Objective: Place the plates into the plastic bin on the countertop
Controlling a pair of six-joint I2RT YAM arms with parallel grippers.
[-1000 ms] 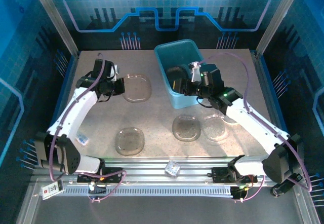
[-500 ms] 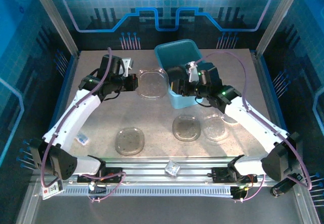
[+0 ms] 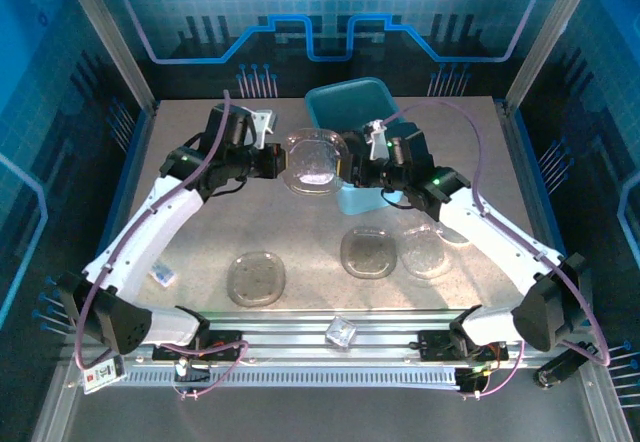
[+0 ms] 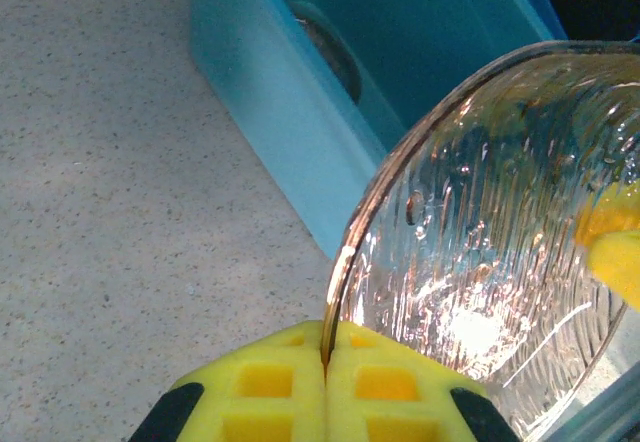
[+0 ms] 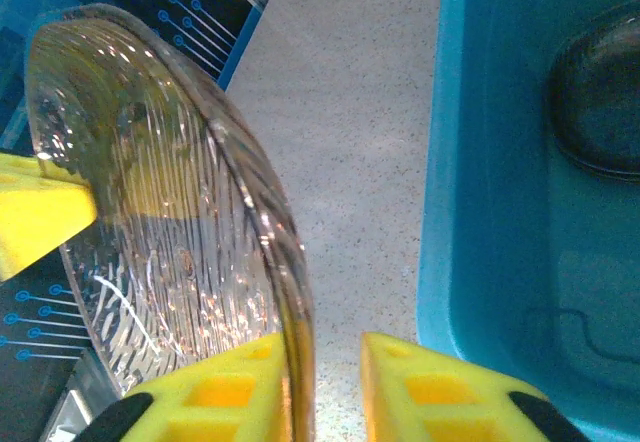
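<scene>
**Plate in the air by the bin, an arm at each side**

In the last second the left arm has lifted the plate (image 3: 315, 159) off the table (image 3: 200, 232) and carried it rightward, while the right pincer (image 3: 352, 170) has waited by the bin (image 3: 345, 85) to meet it. The plate hangs tilted, just in front of the bin's near-left corner, not over the opening. The left pincer (image 3: 272, 159) is clamped on its left rim, pads tight with the edge between them. The right pincer stands at the opposite rim, pads apart, with the edge running between them close to one pad; I'd say it is not gripping. The bin lies beyond and to the right, so the right arm is nearer; this looks like a hand-over. Both arms reach forward, wrists turned inward to face each other. A dark plate (image 5: 600, 102) lies in the bin; three others (image 3: 256, 277) (image 3: 368, 252) (image 3: 427, 252) wait on the table.
</scene>
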